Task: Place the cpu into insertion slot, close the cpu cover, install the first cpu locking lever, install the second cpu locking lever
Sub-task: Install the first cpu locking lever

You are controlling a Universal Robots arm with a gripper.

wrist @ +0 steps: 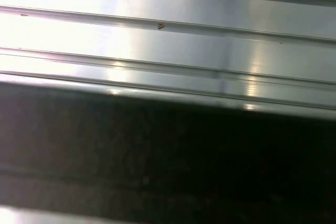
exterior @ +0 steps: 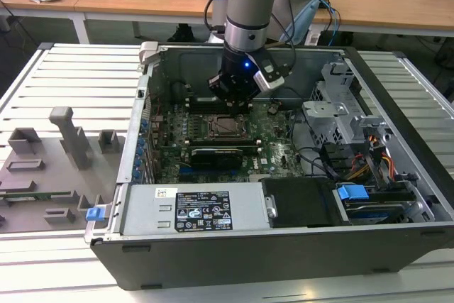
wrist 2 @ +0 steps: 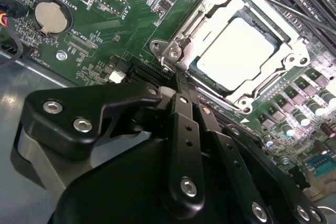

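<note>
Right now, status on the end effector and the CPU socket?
End effector shut, empty, tips at the socket corner. Silver-grey square cpu seated in the black-framed insertion slot. Silver metal frame cover down around it. Nothing in the way.

Shiny metal cpu cover (wrist 2: 210, 35), glossy cpu (wrist 2: 236, 51), matt black jaws

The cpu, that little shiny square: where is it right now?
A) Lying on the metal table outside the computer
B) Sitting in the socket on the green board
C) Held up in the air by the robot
B: in the second wrist view the cpu lies flat in the insertion slot, with the cpu cover framing it, and the end effector is beside the socket's corner.
</note>
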